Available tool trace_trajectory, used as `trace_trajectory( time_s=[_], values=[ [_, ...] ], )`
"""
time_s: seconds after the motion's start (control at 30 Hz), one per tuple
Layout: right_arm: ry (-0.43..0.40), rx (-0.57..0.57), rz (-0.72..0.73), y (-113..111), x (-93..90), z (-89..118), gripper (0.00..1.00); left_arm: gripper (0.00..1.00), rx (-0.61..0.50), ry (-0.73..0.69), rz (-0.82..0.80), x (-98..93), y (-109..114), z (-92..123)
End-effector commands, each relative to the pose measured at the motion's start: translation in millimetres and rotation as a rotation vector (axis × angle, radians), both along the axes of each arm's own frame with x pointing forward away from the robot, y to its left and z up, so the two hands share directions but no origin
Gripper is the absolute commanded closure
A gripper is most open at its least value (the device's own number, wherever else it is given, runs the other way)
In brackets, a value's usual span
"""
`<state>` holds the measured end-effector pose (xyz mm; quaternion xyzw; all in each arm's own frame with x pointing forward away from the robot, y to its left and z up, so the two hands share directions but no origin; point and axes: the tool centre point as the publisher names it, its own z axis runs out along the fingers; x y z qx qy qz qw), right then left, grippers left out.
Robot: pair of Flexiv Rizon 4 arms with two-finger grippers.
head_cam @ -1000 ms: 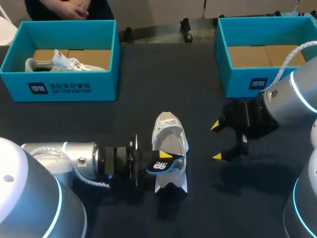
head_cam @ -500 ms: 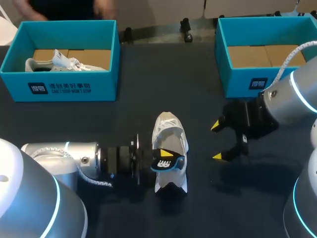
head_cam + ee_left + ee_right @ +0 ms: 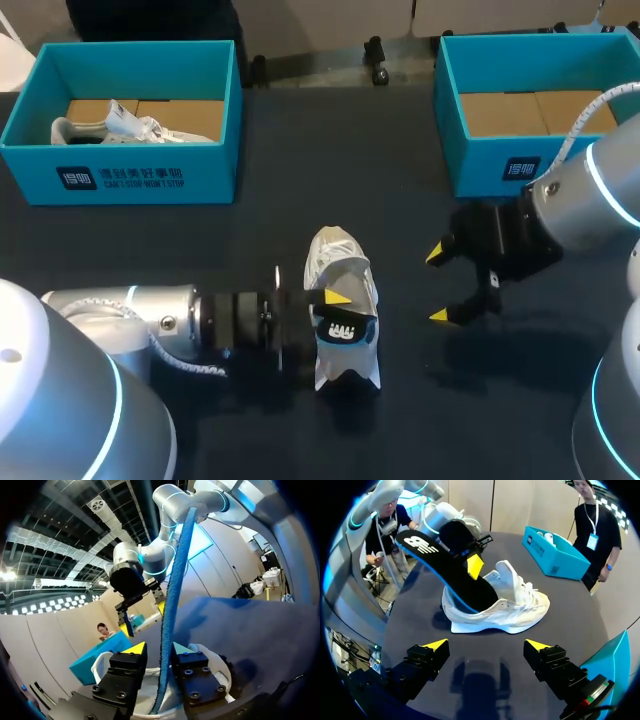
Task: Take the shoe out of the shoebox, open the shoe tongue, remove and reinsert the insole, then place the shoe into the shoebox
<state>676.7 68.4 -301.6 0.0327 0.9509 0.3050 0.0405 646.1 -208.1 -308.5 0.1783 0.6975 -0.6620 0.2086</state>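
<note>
Shoe (image 3: 345, 300), white, stood on its sole in the middle of the desk (image 3: 250, 240), well apart from both teal boxes at the far edge. The left arm (image 3: 130, 315) came in level with it, and the left jaws pinched the insole (image 3: 342, 330) at its heel end.

The head view showed only the insole's dark end with its white logo over the shoe's opening. The right wrist view told more: the insole slanted up out of the shoe, heel end high, front end inside (the tongue stood raised ahead of it). The left wrist view gave the insole edge-on, a thin blue strip running up between the two yellow tips, one on each face.

The right arm (image 3: 590, 200) hung to the right of the shoe, its jaws spread wide with nothing between them; its own view showed the shoe ahead of them on the desk.

The left box (image 3: 130, 175) held a second shoe (image 3: 120, 125); the right box (image 3: 500, 165) showed a cardboard floor.
</note>
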Motion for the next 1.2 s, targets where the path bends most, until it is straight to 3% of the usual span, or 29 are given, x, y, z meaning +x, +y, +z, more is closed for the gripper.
trace_trajectory(
  time_s=[0.03,0.07,0.13,0.97,1.2],
  values=[
    [-0.003,0.001,-0.001,0,-1.4,-1,0.0,0.8,0.001,-0.001,-0.004,-5.7,8,4],
    [-0.003,0.001,-0.001,0,-1.4,-1,0.0,0.91,0.001,-0.002,-0.006,-6.4,8,5],
    [-0.003,0.001,-0.001,0,-1.4,-1,0.0,1.0,0.004,0.001,-0.012,-7.7,9,5],
    [-0.003,0.001,-0.001,0,-1.4,-1,0.0,1.0,0.074,-0.049,-0.03,13.2,-1,-25],
    [-0.003,0.001,-0.001,0,-1.4,-1,0.0,1.0,0.072,-0.045,-0.018,11.9,-1,-19]
  ],
)
